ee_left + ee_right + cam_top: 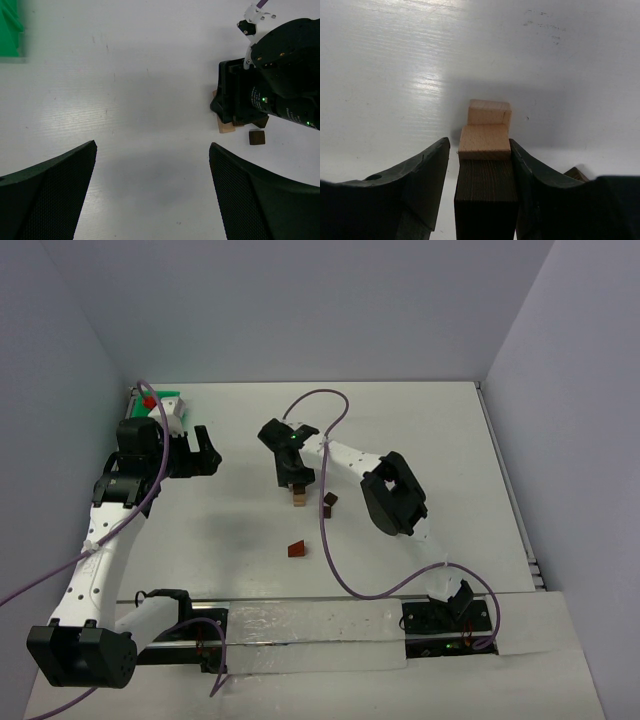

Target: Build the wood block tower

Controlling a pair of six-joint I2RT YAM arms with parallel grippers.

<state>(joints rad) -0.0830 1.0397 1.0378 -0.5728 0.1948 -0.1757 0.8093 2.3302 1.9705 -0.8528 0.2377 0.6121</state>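
Observation:
My right gripper points down at the table's middle, its jaws round a dark brown block. The right finger touches the block and a narrow gap shows at the left finger. Just beyond the dark block are two light tan blocks, one past the other; a tan block shows under the fingers from above and in the left wrist view. A small dark cube lies just to the right. A reddish-brown wedge lies nearer the arms. My left gripper hovers open and empty at the left.
A green tray with a red piece sits at the far left corner; its edge shows in the left wrist view. The right arm's purple cable loops over the table's middle. Walls close the table on three sides.

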